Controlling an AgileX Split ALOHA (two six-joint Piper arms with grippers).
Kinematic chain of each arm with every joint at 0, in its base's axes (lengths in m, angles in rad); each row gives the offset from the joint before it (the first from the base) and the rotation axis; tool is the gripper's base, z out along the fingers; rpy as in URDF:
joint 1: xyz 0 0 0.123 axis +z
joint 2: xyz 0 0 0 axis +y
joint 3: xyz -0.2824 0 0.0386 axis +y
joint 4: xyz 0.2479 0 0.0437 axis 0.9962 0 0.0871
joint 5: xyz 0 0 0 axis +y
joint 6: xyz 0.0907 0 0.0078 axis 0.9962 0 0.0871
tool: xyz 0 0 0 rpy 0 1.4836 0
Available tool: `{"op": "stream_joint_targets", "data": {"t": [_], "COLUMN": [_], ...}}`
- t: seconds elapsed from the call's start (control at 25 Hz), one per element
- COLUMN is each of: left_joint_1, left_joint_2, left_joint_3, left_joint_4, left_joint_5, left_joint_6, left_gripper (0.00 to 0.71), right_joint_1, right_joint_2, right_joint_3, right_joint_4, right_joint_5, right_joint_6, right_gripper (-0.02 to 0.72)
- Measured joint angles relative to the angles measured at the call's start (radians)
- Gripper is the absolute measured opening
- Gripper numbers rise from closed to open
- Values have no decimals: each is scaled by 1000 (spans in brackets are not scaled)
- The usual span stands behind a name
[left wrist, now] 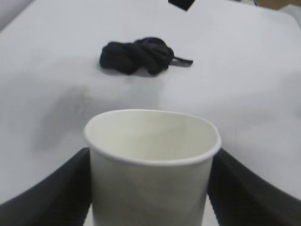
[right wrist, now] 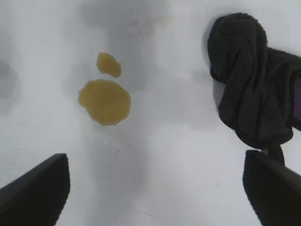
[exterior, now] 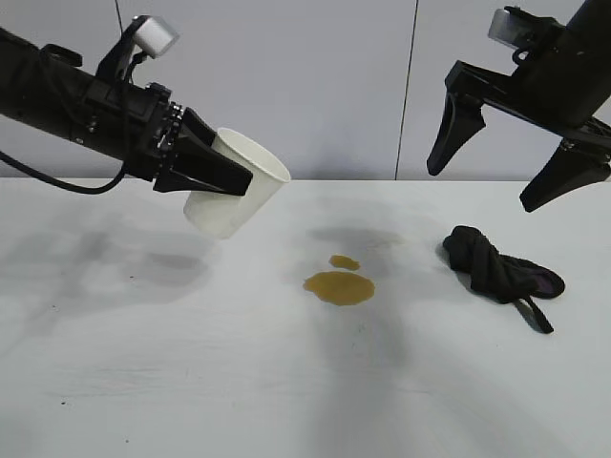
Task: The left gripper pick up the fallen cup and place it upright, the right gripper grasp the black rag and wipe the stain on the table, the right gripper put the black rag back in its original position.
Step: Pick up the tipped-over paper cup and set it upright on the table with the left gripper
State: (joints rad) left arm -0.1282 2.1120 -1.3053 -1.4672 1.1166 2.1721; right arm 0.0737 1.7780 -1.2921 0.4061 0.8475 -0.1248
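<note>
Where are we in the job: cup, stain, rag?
Done: nothing is finished yet. In hand: the left gripper holds the cup tilted in the air, off the table. Left: set it upright, then wipe; the stain is untouched, and the black rag lies below the open right gripper.

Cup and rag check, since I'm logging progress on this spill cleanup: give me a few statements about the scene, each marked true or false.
1. The left gripper holds the cup in the air. True.
2. The cup stands upright on the table. False: it is tilted, off the table.
3. The right gripper grips the black rag. False: it hangs open above the rag, which lies on the table.
4. The stain is unwiped. True.
5. The stain is one puddle. False: a small blot sits beside the larger one.
</note>
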Motion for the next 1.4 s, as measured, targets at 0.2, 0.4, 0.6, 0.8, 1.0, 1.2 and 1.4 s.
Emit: {"op": "stream_joint_targets", "data": {"t": [0.2, 0.4, 0.6, 0.8, 1.0, 1.2, 1.4], "left_joint_1": [54, 62, 61, 62, 79, 91, 91], "left_joint_2": [19, 58, 90, 137, 162, 165, 165], "left_joint_3": [94, 168, 193, 195, 199, 199, 199], "left_joint_4": [-186, -216, -224, -228, -230, -231, -231], "left_joint_5": [33, 31, 31, 31, 30, 30, 30], "left_joint_6": [181, 316, 386, 406, 440, 443, 444], "left_gripper": [477, 477, 474, 465, 465, 465, 535], "right_joint_1": [0, 0, 0, 0, 0, 0, 0], "right_joint_2": [0, 0, 0, 0, 0, 0, 0], "right_joint_3": [0, 0, 0, 0, 0, 0, 0], "right_joint_4": [0, 0, 0, 0, 0, 0, 0], "right_joint_5": [0, 0, 0, 0, 0, 1, 1], "right_joint_6": [0, 0, 0, 0, 0, 0, 0], "right_gripper": [694, 694, 694, 694, 694, 694, 694]}}
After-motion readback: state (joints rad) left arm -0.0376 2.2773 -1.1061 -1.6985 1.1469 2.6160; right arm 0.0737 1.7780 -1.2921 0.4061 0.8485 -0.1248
